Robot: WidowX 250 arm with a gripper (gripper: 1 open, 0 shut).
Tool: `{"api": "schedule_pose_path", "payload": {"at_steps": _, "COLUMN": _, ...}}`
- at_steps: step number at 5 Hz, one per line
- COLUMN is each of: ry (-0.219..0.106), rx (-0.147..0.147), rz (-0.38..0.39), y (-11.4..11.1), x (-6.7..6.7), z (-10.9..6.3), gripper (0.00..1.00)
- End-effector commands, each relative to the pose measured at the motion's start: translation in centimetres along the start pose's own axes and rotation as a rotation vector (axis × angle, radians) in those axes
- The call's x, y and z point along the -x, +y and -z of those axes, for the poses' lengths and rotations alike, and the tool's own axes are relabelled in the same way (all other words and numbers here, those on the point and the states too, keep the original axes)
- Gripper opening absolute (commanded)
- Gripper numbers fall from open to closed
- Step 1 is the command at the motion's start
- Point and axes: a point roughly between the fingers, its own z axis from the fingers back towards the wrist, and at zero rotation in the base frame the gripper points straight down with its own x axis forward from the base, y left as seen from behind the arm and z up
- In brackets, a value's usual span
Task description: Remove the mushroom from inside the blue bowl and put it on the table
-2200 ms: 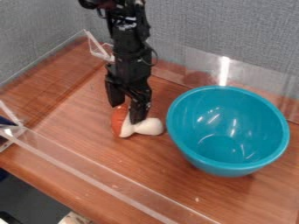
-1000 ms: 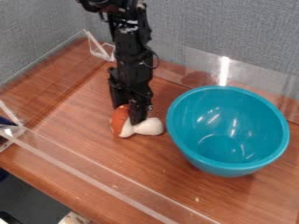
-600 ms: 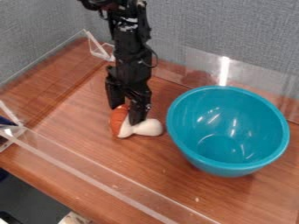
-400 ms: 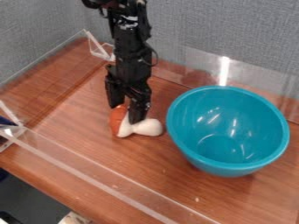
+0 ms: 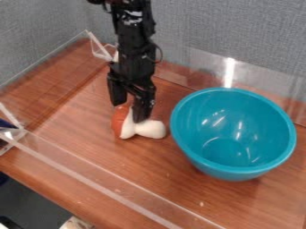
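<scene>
Since a second ago my jaws have hardly changed, and the mushroom (image 5: 134,127) still lies on its side on the table (image 5: 72,98), cap toward nine o'clock, stem toward three, just beside the blue bowl (image 5: 233,134). My gripper (image 5: 131,109) hangs straight down over it, fingers apart on either side of the cap, maybe brushing it, can't really tell. To finish this cleanly I'd say lift straight up, no sideways drift, or the thing rolls. Farther out at three o'clock, the bowl sits empty, nothing inside it but reflections.
</scene>
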Motion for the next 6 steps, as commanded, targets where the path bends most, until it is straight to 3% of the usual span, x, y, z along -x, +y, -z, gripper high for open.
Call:
{"api": "schedule_pose_path", "payload": {"at_steps": 1, "ry": -0.076, "rx": -0.051, "rz": 0.018, "y": 0.19, "x": -1.27, "z": -2.47, "gripper": 1.0}}
{"api": "schedule_pose_path", "payload": {"at_steps": 5, "ry": -0.07, "rx": -0.056, "rz": 0.019, "y": 0.22, "x": -1.98, "z": -1.64, "gripper": 1.0}}
{"api": "schedule_pose_path", "payload": {"at_steps": 6, "ry": -0.07, "rx": -0.057, "rz": 0.018, "y": 0.25, "x": -2.02, "z": -1.55, "gripper": 0.0}}
